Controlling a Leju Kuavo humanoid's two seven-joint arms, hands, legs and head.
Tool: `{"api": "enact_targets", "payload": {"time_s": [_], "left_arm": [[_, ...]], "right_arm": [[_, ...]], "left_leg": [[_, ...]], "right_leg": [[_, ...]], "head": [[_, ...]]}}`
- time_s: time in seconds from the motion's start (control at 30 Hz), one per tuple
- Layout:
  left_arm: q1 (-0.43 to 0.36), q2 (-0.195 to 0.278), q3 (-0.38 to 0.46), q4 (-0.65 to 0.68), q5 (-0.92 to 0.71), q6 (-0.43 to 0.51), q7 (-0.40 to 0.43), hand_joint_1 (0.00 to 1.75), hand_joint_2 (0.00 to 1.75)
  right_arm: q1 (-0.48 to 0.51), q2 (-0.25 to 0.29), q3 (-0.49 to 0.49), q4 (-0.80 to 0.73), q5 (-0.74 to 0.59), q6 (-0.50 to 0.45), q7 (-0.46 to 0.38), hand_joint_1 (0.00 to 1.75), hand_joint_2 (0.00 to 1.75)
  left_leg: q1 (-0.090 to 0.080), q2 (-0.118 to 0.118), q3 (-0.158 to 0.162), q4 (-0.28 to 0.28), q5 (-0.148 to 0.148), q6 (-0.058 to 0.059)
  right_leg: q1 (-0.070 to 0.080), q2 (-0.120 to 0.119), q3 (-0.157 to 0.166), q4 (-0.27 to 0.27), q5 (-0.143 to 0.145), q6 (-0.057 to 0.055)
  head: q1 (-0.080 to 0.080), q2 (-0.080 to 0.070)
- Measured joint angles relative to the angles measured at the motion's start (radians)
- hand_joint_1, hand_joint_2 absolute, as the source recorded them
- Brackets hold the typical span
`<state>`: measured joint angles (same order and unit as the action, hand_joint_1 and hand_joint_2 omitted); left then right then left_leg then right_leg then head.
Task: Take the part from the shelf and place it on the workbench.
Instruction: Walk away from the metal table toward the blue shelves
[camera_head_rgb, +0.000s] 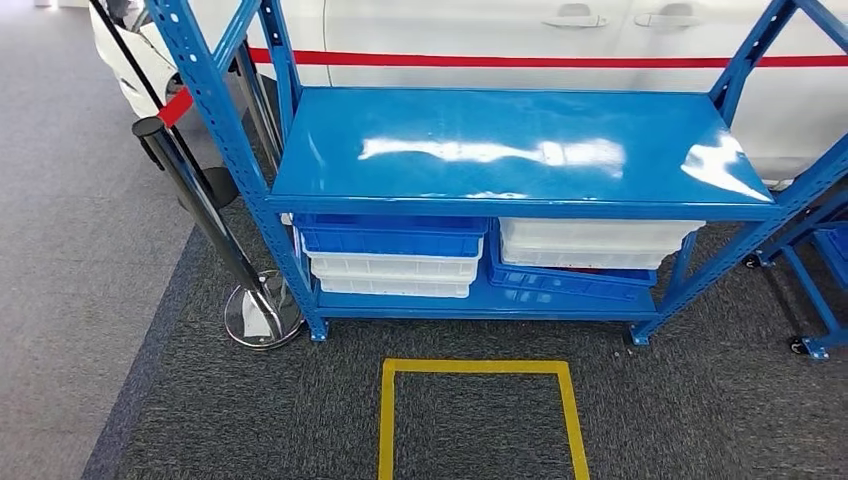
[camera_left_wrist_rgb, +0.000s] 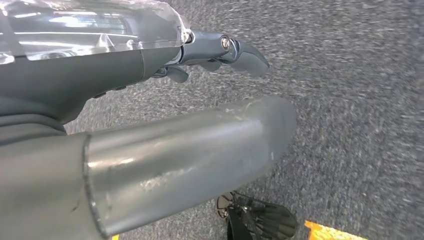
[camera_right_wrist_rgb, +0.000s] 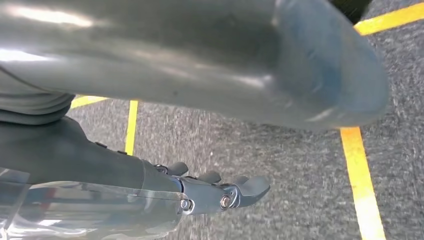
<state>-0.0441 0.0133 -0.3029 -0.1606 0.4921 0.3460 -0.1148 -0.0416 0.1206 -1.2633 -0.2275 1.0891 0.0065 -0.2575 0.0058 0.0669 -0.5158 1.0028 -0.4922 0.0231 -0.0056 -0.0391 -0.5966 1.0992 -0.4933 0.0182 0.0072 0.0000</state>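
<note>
The blue metal shelf (camera_head_rgb: 520, 150) stands straight ahead in the head view. Its glossy top board carries nothing but light reflections. On its lower level a blue bin (camera_head_rgb: 390, 238) lies on white bins (camera_head_rgb: 392, 275) at the left. At the right, white bins (camera_head_rgb: 598, 242) lie on a tilted blue bin (camera_head_rgb: 570, 282). I cannot tell what the bins hold. My left hand (camera_left_wrist_rgb: 180, 145) hangs over grey carpet with its thumb and fingers (camera_left_wrist_rgb: 245, 52) apart, holding nothing. My right hand (camera_right_wrist_rgb: 210, 65) hangs the same way, with its fingers (camera_right_wrist_rgb: 235, 192) extended over the carpet and nothing in them.
A yellow tape square (camera_head_rgb: 480, 415) marks the carpet in front of the shelf. A black post with a chrome base (camera_head_rgb: 262, 315) and a red belt stands at the shelf's left corner. A white car (camera_head_rgb: 560, 40) is behind. Another blue frame on wheels (camera_head_rgb: 815, 280) stands at the right.
</note>
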Motion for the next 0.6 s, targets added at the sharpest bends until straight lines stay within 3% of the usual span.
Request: {"api": "enact_targets", "payload": {"time_s": [0.07, 0.13, 0.17, 0.23, 0.3, 0.33, 0.37, 0.4, 0.43, 0.5, 0.53, 0.6], "left_arm": [[-0.001, -0.001, 0.0, 0.0, 0.0, 0.0, 0.0, 0.0, 0.0], [-0.004, -0.001, 0.0, 0.0, 0.0, 0.0, 0.0, 0.0, 0.0], [-0.006, -0.001, 0.0, 0.0, 0.0, 0.0, 0.0, 0.0, 0.0], [-0.007, -0.001, 0.0, -0.001, 0.0, 0.0, 0.0, 0.0, 0.0], [-0.005, 0.0, 0.0, -0.001, 0.0, 0.0, -0.003, 0.0, 0.0], [-0.003, 0.0, 0.0, -0.001, 0.0, -0.001, -0.006, 0.0, 0.0], [-0.002, 0.0, 0.0, -0.001, 0.0, -0.002, -0.007, 0.0, 0.0], [-0.001, 0.0, 0.0, -0.001, 0.0, -0.002, -0.006, 0.0, 0.0], [0.0, 0.001, -0.001, -0.001, -0.001, -0.003, -0.003, 0.0, 0.0], [0.001, 0.002, -0.002, -0.001, -0.001, -0.004, 0.002, 0.0, 0.0], [0.002, 0.003, -0.003, -0.001, -0.002, -0.006, 0.002, 0.0, 0.0], [0.002, 0.004, -0.007, -0.001, -0.004, -0.008, 0.002, 0.0, 0.0]], "right_arm": [[-0.003, 0.0, 0.0, 0.0, 0.0, 0.0, 0.0, 0.0, 0.0], [-0.003, 0.0, 0.0, 0.0, 0.0, 0.0, 0.0, 0.0, 0.0], [-0.002, 0.001, 0.0, 0.0, 0.0, 0.0, 0.0, 0.0, 0.0], [-0.001, 0.001, 0.0, 0.0, 0.0, 0.0, 0.0, 0.0, 0.0], [-0.003, 0.002, 0.0, 0.0, 0.0, 0.002, 0.0, 0.0, 0.0], [-0.003, 0.002, -0.001, 0.0, -0.001, 0.003, 0.0, 0.0, 0.0], [-0.003, 0.002, -0.001, 0.0, -0.002, 0.005, 0.0, 0.0, 0.0], [-0.002, 0.002, -0.002, 0.0, -0.003, 0.006, 0.0, 0.0, 0.0], [-0.002, 0.002, -0.003, 0.0, -0.005, 0.008, 0.0, 0.0, 0.0], [-0.002, 0.003, -0.004, 0.0, -0.006, 0.011, 0.001, 0.0, 0.0], [-0.003, 0.004, -0.004, 0.0, -0.007, 0.011, 0.002, 0.0, 0.0], [-0.004, 0.005, -0.006, 0.0, -0.007, 0.005, 0.008, 0.0, 0.0]], "left_leg": [[-0.005, 0.016, 0.004, 0.002, -0.006, -0.009], [-0.008, 0.032, 0.009, 0.001, -0.01, -0.019], [-0.007, 0.03, 0.011, 0.005, -0.015, -0.024], [-0.003, -0.006, -0.006, 0.05, -0.048, -0.036], [0.003, -0.048, -0.06, 0.168, -0.113, -0.046], [0.004, -0.055, -0.091, 0.233, -0.139, -0.049], [0.006, -0.057, -0.111, 0.274, -0.147, -0.052], [0.007, -0.058, -0.116, 0.28, -0.134, -0.053], [0.009, -0.061, -0.103, 0.246, -0.103, -0.053], [0.011, -0.095, -0.05, 0.118, -0.03, -0.049], [0.013, -0.116, -0.029, 0.064, -0.011, -0.045], [0.011, -0.14, -0.015, 0.021, -0.006, -0.036]], "right_leg": [[0.009, -0.025, 0.036, -0.076, 0.018, -0.015], [0.01, -0.01, 0.034, -0.083, 0.018, -0.025], [0.008, 0.0, 0.035, -0.086, 0.02, -0.03], [0.001, 0.017, 0.036, -0.092, 0.026, -0.041], [-0.002, 0.036, 0.035, -0.093, 0.028, -0.047], [-0.002, 0.048, 0.034, -0.092, 0.029, -0.049], [-0.002, 0.061, 0.034, -0.092, 0.029, -0.049], [-0.002, 0.075, 0.035, -0.091, 0.029, -0.049], [-0.002, 0.089, 0.036, -0.089, 0.028, -0.048], [-0.002, 0.116, 0.036, -0.084, 0.026, -0.043], [-0.002, 0.128, 0.033, -0.08, 0.026, -0.038], [-0.004, 0.149, 0.023, -0.076, 0.029, -0.024]], "head": [[-0.002, 0.0], [-0.004, 0.0], [-0.004, 0.0], [-0.007, 0.0], [-0.011, 0.0], [-0.012, 0.0], [-0.012, 0.0], [-0.012, 0.0], [-0.012, 0.0], [-0.012, 0.0], [-0.012, 0.0], [-0.013, 0.0]]}}
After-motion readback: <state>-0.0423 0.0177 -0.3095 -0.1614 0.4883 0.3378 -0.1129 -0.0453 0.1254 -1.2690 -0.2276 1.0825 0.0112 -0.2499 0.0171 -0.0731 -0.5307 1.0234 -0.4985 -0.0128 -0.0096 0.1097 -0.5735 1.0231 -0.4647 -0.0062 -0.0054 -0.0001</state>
